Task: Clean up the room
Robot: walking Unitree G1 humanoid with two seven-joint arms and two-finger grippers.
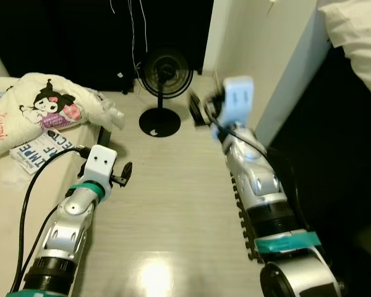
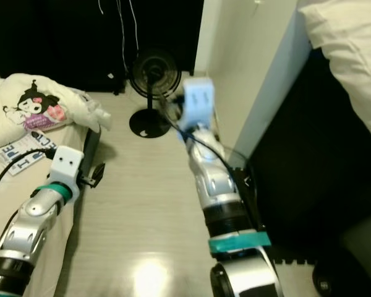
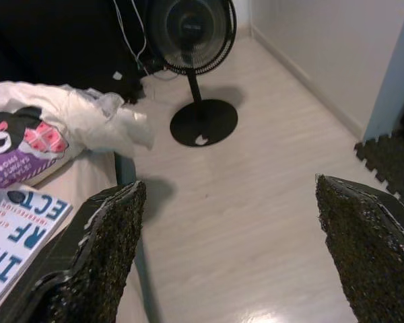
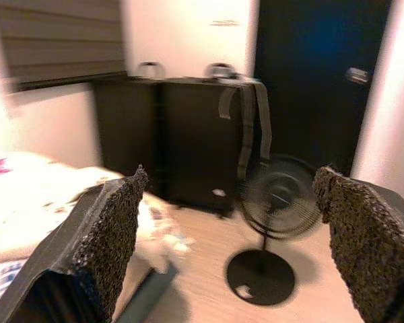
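On the far left I have the bed (image 1: 6,185) with a white pillow (image 1: 43,105) printed with a cartoon figure, a crumpled pale cloth (image 1: 108,114) at its right end hanging toward the floor, and a book (image 1: 40,148) with large blue letters lying flat just nearer than the pillow. My left gripper (image 3: 229,256) hovers low beside the bed's edge, its fingers (image 3: 101,249) spread wide with nothing between them — through the left wrist view I look straight past them at bare wood floor (image 1: 173,204). Further right and farther off stands a black pedestal fan (image 1: 164,80) on its round base, upright, with cords trailing down the dark wall behind it. My right gripper (image 4: 232,242) is raised and blurred, aimed across the room at the fan and a dark cabinet (image 4: 182,141) beyond; its fingers (image 4: 111,235) are likewise wide apart and empty. On the right a white wall (image 1: 266,62) and, at the top corner, a pale cushion (image 1: 358,43). I judge I'm in the looking-about stage — nothing picked up yet. The loose things worth tidying look to be the book and the cloth by the bed, so the next move calls for turning left and bringing the left gripper down over one of them.
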